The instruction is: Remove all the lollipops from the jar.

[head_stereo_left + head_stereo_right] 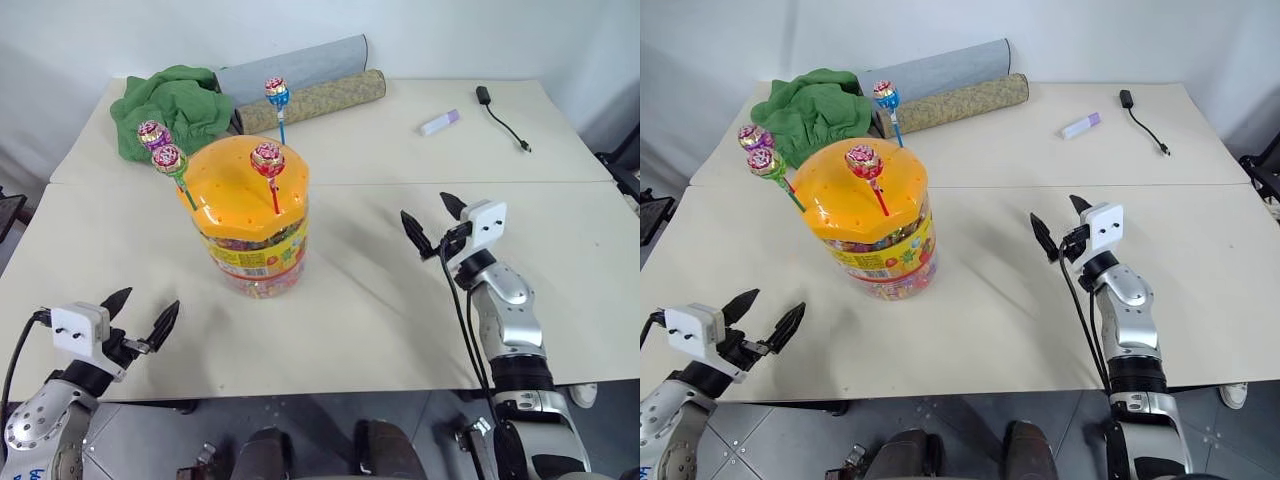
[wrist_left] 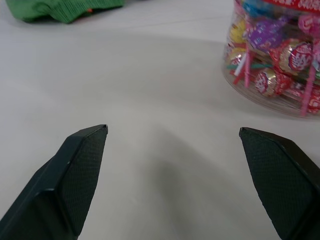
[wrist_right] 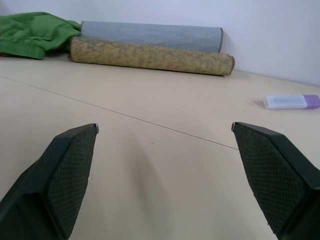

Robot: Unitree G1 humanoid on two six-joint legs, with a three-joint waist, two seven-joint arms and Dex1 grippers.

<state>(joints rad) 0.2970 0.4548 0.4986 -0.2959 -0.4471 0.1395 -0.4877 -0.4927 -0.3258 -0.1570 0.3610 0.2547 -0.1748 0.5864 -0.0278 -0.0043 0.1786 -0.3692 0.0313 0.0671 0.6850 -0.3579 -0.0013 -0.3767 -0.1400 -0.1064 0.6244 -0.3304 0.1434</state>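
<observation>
Two grippers are ours to work with, and both stand with fingers spread wide and nothing between them: the left gripper (image 1: 140, 315) low near the table's (image 1: 400, 320) front edge, the right gripper (image 1: 435, 222) out to the right of the jar (image 1: 252, 215), well apart from it.

The jar stands upright near the table's middle, its orange lid (image 1: 245, 185) on. We count four lollipops (image 1: 267, 158) stuck in the lid: one on a red stick toward the front right, one on a blue stick (image 1: 277, 93) at the back, and two at the left edge, green-sticked (image 1: 170, 159) and purple-sticked (image 1: 153, 134), leaning outward and nearly touching.

The risks, as we judge them: the sticks are thin, so a grip may slip. The two left candies sit so close that closing on one may knock the other. A sideways pull could tip or drag the jar, since nothing steadies it.

Beyond lie one green cloth (image 1: 175, 105), two rolls (image 1: 300, 85), one marker (image 1: 439, 122) and one cable (image 1: 505, 120).
</observation>
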